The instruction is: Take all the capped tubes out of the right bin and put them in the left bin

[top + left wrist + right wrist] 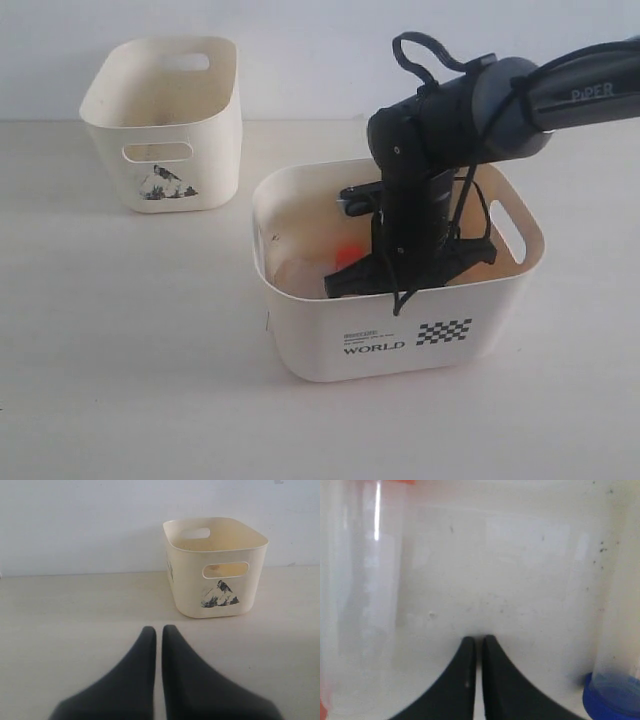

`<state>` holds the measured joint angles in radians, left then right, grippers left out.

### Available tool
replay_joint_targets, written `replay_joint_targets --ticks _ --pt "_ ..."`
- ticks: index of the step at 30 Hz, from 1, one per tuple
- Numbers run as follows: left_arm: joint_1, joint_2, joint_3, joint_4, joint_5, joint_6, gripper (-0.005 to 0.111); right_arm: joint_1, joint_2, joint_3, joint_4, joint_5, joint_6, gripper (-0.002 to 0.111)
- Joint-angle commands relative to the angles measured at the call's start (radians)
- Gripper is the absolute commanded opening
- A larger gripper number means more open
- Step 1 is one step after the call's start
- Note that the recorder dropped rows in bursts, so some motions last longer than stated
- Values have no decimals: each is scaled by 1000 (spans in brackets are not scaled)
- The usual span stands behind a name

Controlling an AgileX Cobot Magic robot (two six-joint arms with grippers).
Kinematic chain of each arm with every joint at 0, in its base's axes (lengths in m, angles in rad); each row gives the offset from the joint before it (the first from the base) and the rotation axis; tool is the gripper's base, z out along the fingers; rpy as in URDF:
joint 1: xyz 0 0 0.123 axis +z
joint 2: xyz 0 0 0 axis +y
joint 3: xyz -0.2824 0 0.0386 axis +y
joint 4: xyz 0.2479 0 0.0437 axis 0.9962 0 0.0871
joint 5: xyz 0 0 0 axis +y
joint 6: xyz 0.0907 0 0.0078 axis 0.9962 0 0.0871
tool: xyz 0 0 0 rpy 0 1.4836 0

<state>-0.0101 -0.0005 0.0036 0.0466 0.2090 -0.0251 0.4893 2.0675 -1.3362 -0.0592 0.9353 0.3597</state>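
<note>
My right arm (420, 160) reaches down into the right bin (400, 345), the cream one marked "WORLD". An orange-red cap (348, 253) of a capped tube shows inside it beside the arm. In the right wrist view my right gripper (478, 640) is shut with nothing between its fingers, its tips close to the bin's pale inner surface. A clear tube (365, 595) with orange at its ends lies close beside it, not touching. My left gripper (158, 628) is shut and empty above the table, facing the left bin (215, 587) with the mountain picture.
A clear tube with a blue cap (612, 697) lies on the other side of the right gripper inside the bin. The left bin (165, 130) stands at the back left of the table, apart from the right bin. The bin's walls closely surround the right arm.
</note>
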Motion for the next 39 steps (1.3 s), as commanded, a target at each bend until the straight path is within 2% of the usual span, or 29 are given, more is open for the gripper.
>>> replay_joint_targets --ticks 1,9,15,21,24,28,30,33,37,39 --pt "0 0 -4 2 1 -10 4 -4 -33 -9 -5 19 -5 0" --pt "0 0 -4 2 1 -10 4 -4 -187 -130 -5 59 8 0" --pt "0 0 -4 2 1 -10 4 -4 -208 -192 -31 100 15 0" --pt "0 0 -4 2 1 -10 4 -4 -154 -187 -115 270 38 3" --pt "0 0 -4 2 1 -10 4 -4 -115 -187 -99 286 29 19" --pt "0 0 -4 2 1 -10 4 -4 -67 -187 -66 286 19 53" --pt "0 0 -4 2 1 -10 4 -4 -53 -187 -72 286 19 62" --pt "0 0 -4 2 1 -10 4 -4 -35 -187 -114 286 30 60" --pt "0 0 -4 2 1 -10 4 -4 -29 -187 -168 286 56 47" --pt "0 0 -4 2 1 -10 4 -4 -29 -187 -212 286 78 46"
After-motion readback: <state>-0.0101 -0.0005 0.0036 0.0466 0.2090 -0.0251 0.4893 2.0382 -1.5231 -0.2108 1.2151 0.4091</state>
